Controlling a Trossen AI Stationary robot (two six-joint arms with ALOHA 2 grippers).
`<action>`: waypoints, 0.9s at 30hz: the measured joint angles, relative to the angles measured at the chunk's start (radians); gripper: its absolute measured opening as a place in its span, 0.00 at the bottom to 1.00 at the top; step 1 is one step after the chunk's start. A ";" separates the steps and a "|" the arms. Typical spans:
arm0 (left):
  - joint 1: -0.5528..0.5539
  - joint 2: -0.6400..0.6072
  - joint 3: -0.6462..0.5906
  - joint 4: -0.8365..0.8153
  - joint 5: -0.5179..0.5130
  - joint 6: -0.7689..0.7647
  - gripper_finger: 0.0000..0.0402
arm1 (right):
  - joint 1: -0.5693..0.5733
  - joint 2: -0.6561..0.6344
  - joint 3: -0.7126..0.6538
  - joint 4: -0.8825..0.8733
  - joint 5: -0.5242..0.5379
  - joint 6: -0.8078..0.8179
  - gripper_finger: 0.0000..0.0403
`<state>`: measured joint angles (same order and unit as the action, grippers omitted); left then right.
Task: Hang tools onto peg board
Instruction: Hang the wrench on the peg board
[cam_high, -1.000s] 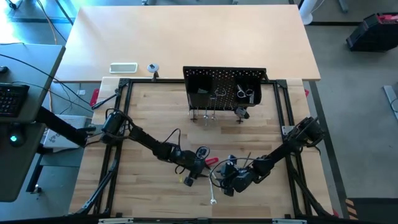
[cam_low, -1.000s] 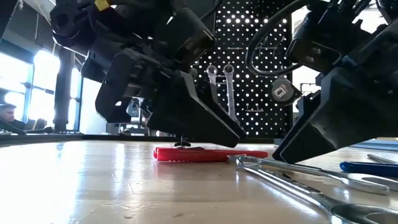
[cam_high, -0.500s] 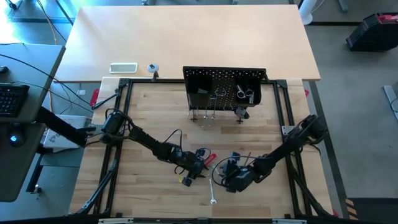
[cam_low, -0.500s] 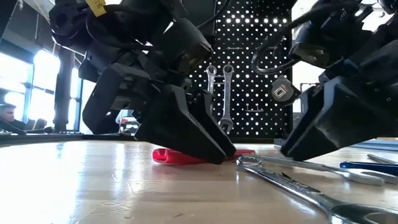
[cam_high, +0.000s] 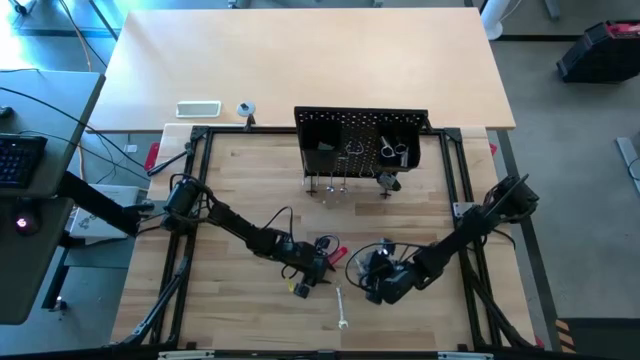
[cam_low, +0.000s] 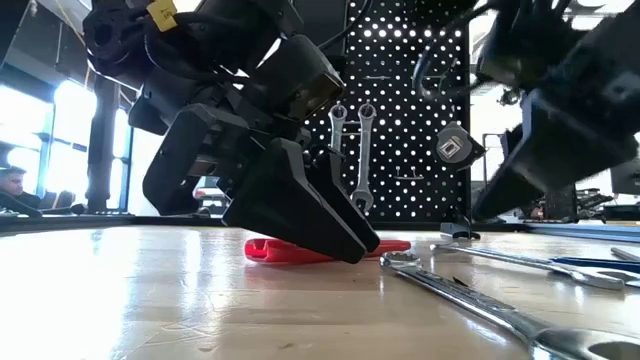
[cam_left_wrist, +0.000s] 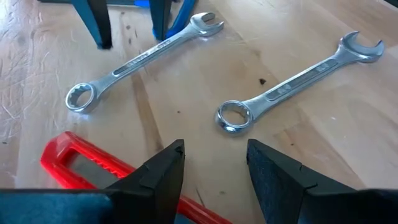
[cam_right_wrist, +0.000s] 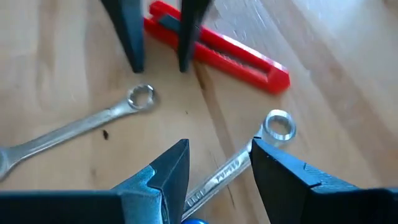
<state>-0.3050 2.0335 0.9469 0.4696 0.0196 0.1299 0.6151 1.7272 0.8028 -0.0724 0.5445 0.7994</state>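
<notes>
The peg board stands at the back of the table. Two wrenches hang on it. Near the front, a handled tool lies beside two more wrenches on the table.

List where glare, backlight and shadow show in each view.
Low view: bright windows behind leave the left tool a dark silhouette, light shines through the peg board holes, and the table carries a pale sheen. Left wrist view: the silver wrenches glint, with thin shadows beside them.
</notes>
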 joint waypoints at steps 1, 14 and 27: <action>0.000 0.000 0.000 0.000 0.000 -0.005 0.41 | 0.003 0.013 0.000 0.000 -0.003 0.029 0.41; 0.000 0.000 0.000 0.003 -0.001 0.003 0.41 | 0.018 0.128 0.008 -0.030 0.035 0.171 0.34; 0.020 0.000 -0.001 0.008 -0.047 -0.027 0.41 | 0.014 0.134 0.003 -0.028 0.045 0.059 0.05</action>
<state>-0.2854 2.0335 0.9463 0.4774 -0.0276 0.1026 0.6296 1.8610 0.8061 -0.1009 0.5895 0.8588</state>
